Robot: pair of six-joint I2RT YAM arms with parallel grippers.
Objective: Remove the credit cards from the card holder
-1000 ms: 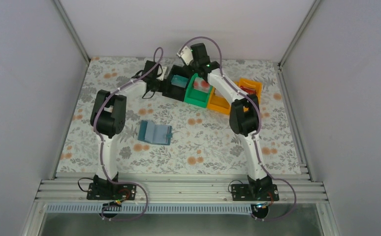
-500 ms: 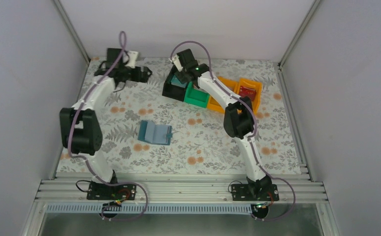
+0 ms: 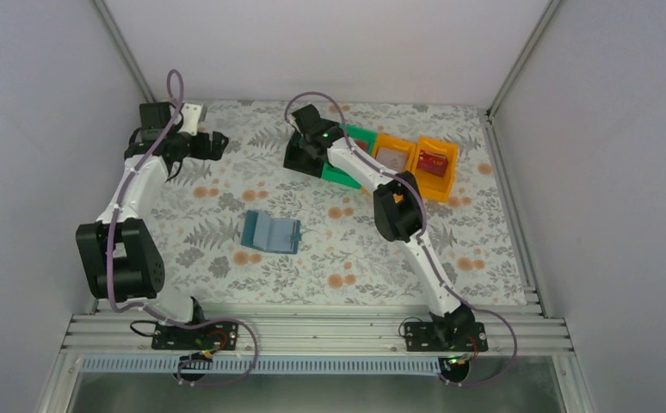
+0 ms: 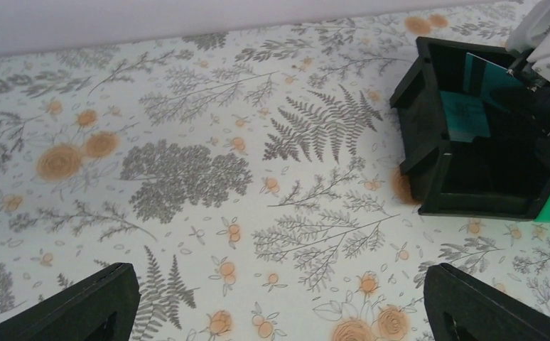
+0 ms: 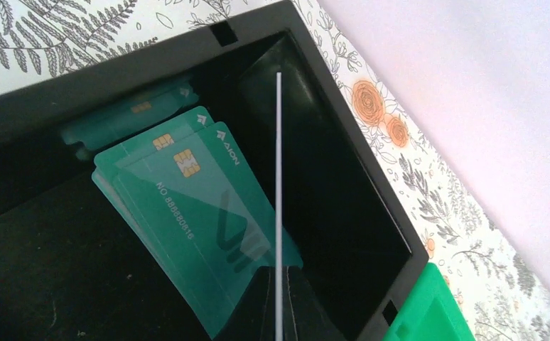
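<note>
The card holder (image 3: 270, 232) lies open on the flowered table, midway between the two arms, with neither gripper near it. My right gripper (image 3: 305, 148) hangs over the black bin (image 3: 293, 160) and is shut on a thin card (image 5: 278, 177), seen edge-on in the right wrist view (image 5: 278, 302). In the left wrist view that card (image 4: 487, 69) looks teal. Several teal credit cards (image 5: 187, 206) lie overlapped on the bin's floor. My left gripper (image 3: 216, 144) is far to the left over bare table, open and holding nothing (image 4: 286, 312).
A green bin (image 3: 340, 175) and two orange bins (image 3: 392, 155) stand in a row to the right of the black one. The farthest orange bin (image 3: 447, 172) holds a red card (image 3: 433, 161). The enclosure walls close off the left, back and right sides.
My left arm swung away from the bins to the far left and its gripper opened. My right gripper came down lower over the black bin, still shut.
</note>
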